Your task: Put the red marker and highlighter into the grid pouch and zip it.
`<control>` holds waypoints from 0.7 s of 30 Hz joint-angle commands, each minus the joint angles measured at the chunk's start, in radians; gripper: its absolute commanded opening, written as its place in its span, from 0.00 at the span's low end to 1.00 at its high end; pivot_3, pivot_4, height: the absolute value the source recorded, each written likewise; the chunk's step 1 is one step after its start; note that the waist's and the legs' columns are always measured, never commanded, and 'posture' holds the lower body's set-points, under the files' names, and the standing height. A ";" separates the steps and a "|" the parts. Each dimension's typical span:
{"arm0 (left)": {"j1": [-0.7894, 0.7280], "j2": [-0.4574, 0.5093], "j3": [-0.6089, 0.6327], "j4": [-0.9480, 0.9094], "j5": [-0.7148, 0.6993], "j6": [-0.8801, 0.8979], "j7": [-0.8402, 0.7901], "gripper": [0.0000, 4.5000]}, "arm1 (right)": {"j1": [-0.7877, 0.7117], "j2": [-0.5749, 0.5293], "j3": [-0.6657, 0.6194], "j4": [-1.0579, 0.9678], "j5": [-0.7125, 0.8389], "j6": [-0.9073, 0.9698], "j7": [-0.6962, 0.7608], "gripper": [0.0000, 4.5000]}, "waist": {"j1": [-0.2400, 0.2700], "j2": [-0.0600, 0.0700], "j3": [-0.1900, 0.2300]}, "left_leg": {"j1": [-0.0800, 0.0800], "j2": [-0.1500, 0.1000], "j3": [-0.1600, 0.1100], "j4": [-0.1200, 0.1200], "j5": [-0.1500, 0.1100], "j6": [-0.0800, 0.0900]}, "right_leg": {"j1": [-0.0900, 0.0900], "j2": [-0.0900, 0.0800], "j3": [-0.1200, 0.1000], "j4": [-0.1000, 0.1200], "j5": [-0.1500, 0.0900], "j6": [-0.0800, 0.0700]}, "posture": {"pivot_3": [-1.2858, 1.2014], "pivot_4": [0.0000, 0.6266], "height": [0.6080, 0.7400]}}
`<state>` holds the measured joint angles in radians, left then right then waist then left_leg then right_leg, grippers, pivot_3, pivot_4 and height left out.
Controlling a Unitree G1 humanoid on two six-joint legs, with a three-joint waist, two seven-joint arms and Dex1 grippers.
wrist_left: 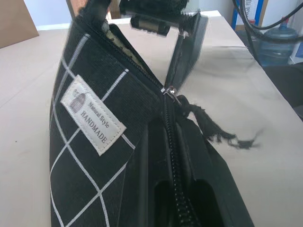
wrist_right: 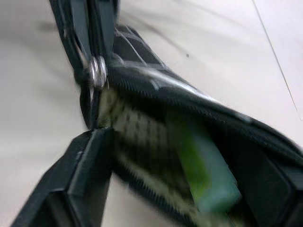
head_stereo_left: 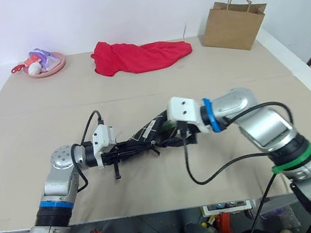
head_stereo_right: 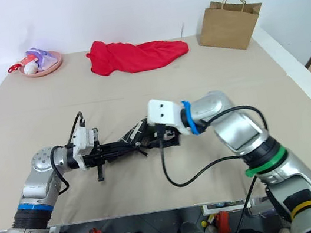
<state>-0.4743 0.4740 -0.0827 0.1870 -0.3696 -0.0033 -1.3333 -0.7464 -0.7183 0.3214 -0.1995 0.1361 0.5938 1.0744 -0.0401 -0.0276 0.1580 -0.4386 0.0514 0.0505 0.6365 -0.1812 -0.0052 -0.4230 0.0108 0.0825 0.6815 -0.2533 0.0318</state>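
While the grid pouch (head_stereo_left: 147, 137) lies across the middle of the table (head_stereo_left: 19, 121), its long axis runs from the left gripper (head_stereo_left: 120, 152) up and away to the right, toward the right gripper (head_stereo_left: 177, 132). The left gripper points level toward the robot's right and is clamped tight on the near, zipped end of the pouch — in the left wrist view its two black fingers (wrist_left: 156, 189) pinch the fabric on either side of the zipper line, with the white label (wrist_left: 92, 115) on the side panel and the frayed black pull cord (wrist_left: 213, 130) hanging at the slider.

Beyond the slider the pouch mouth is open. In the right wrist view the highlighter (wrist_right: 206, 177) lies inside that mouth — pale green, lengthwise along the pouch. The right gripper hangs over the far, open end with its fingers spread on either side of the mouth, gripping nothing I can make out.

Further back on the table sit a red cloth (head_stereo_left: 139, 56), a brown paper bag (head_stereo_left: 232, 23) and a pink dish (head_stereo_left: 45, 63) of small items.
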 commanded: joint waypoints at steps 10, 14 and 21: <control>0.010 0.014 0.017 -0.019 -0.001 -0.031 0.007 0.00 | 0.491 -0.191 -0.625 -0.293 0.462 0.257 0.076 0.89 | 0.003 0.000 0.000 | 0.002 0.000 -0.002 0.000 0.000 0.000 | 0.002 0.001 -0.001 0.000 -0.001 0.000 | 0.52 0.24 1.00; -0.007 0.015 0.016 0.008 0.013 -0.058 0.013 0.00 | 0.625 -0.183 -0.543 -0.332 0.435 0.241 0.013 0.89 | 0.001 -0.001 -0.001 | 0.007 0.001 -0.002 0.000 0.000 0.000 | 0.007 0.001 -0.001 0.000 -0.002 0.004 | 0.52 0.24 1.00; -0.049 -0.021 0.001 0.081 0.072 -0.136 0.071 0.00 | 0.552 -0.001 -0.327 -0.292 0.365 0.219 -0.177 0.89 | -0.007 -0.003 0.000 | 0.010 0.001 -0.001 0.000 0.001 0.000 | 0.007 0.002 0.001 0.000 0.001 0.002 | 0.52 0.24 1.00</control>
<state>-0.5039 0.4562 -0.0819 0.2679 -0.3052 -0.1151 -1.2739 -0.1563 -0.7350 -0.0200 -0.4845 0.5108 0.8301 0.9344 -0.0472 -0.0304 0.1578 -0.4288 0.0521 0.0499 0.6368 -0.1805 -0.0048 -0.4161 0.0126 0.0839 0.6812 -0.2523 0.0340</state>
